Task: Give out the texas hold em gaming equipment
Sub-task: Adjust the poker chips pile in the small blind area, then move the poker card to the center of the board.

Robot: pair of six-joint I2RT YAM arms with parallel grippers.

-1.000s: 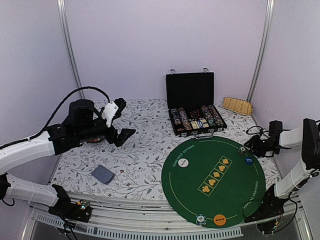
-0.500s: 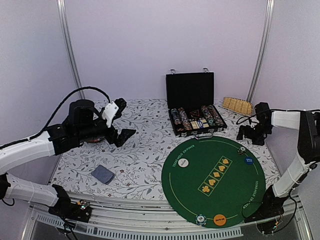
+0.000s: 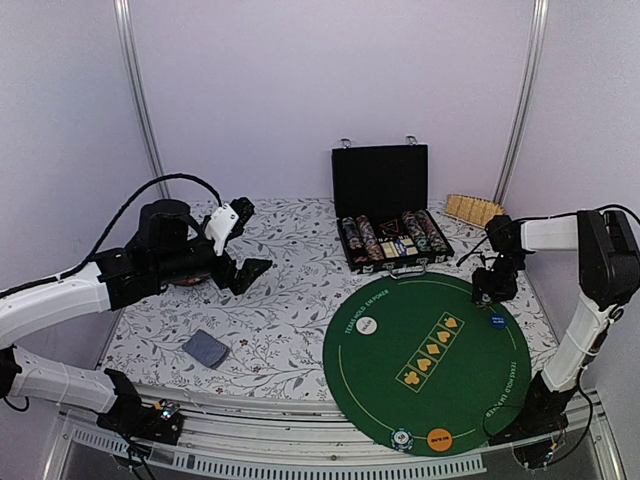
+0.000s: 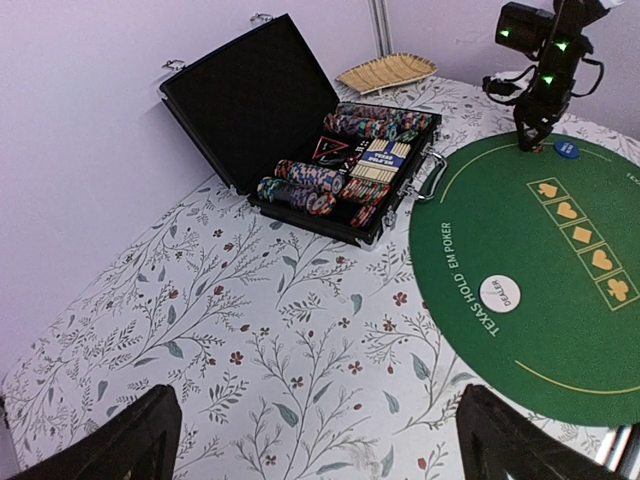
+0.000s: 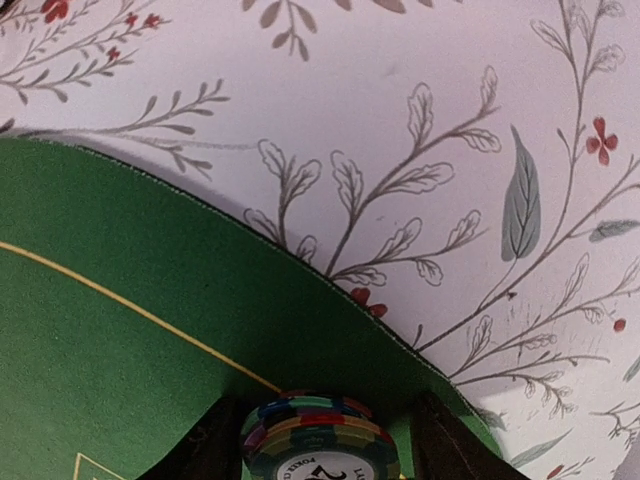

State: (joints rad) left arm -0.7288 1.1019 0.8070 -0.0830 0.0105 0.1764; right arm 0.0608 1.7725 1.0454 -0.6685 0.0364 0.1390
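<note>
The left arm [image 3: 60, 300] reaches from the lower left of the top view up to mid-left, its black wrist level. The left gripper [image 3: 256, 233] faces the centre of the frame, jaws spread wide; its fingertips [image 4: 140, 440] sit in the bottom corners of the wrist view. The right arm [image 3: 575, 350] rises along the right edge, bends at a black elbow and reaches leftward. The right gripper [image 3: 493, 288] points straight down, jaws parted, with both dark fingertips [image 5: 215, 445] at the bottom edge of its wrist view.
</note>
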